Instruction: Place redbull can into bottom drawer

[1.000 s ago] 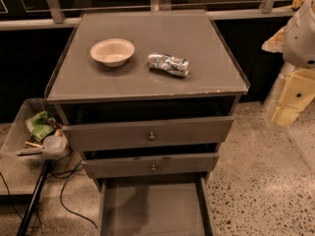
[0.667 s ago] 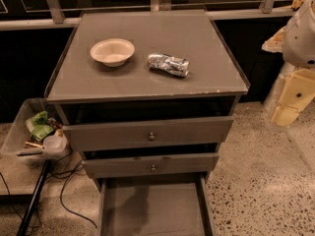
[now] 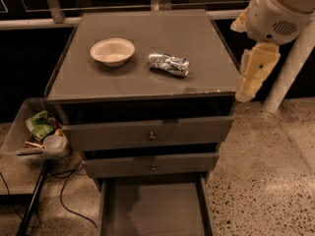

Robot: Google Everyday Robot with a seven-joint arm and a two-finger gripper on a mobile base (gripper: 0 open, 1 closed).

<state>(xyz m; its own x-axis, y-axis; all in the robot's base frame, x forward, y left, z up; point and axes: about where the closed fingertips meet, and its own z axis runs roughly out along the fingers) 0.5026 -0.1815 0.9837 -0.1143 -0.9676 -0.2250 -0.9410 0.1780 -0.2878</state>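
Note:
The redbull can [image 3: 169, 64] lies on its side on the cabinet top, right of centre, a crumpled shiny silver cylinder with dark markings. The bottom drawer [image 3: 152, 208] is pulled out at the lower edge of the view, a wide flat grey tray with nothing visible in it. My gripper [image 3: 250, 82] hangs from the white arm at the upper right, beside the cabinet's right edge, to the right of the can and apart from it. It holds nothing that I can see.
A cream round bowl [image 3: 112, 50] sits left of the can on the cabinet top [image 3: 147, 28]. The two upper drawers [image 3: 150, 134] with small knobs are pulled out slightly. A clear bin [image 3: 34, 132] with rubbish and cables stands on the left. The floor is speckled.
The arm and gripper have moved left and up, closer to the cabinet's right edge. The can, the bowl and the drawers have not moved.

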